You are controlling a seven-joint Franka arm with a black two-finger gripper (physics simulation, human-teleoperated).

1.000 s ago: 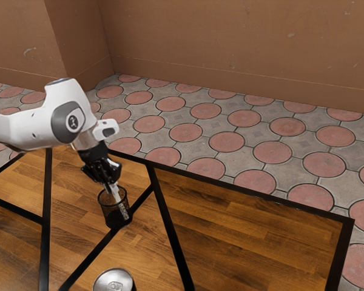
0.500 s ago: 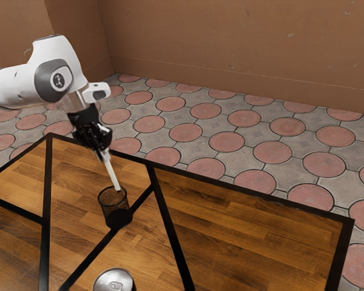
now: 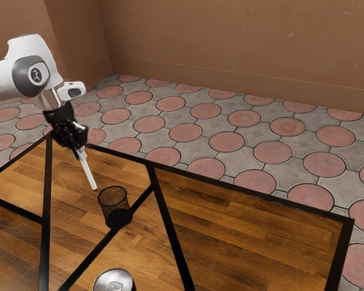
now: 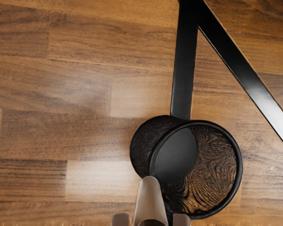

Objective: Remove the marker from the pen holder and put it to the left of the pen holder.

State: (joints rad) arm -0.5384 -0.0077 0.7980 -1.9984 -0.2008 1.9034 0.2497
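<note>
Marker out of the holder and in our grip!

And here we are, our gripper (image 3: 79,147) closed on the white marker (image 3: 88,172), a finger on either side of it! We have it up in the air over the wooden table (image 3: 249,221), tilted, its free end pointing down and clear of the pen holder's inside. In the exterior view that end hangs just to the left of the black mesh pen holder (image 3: 113,209), near the rim; in the wrist view it overlaps the rim, and whether they touch, we cannot tell. The holder stands upright on the table, across a black strip (image 4: 183,70). And there's a silver can (image 3: 114,282), near the exterior view's lower edge!
</note>
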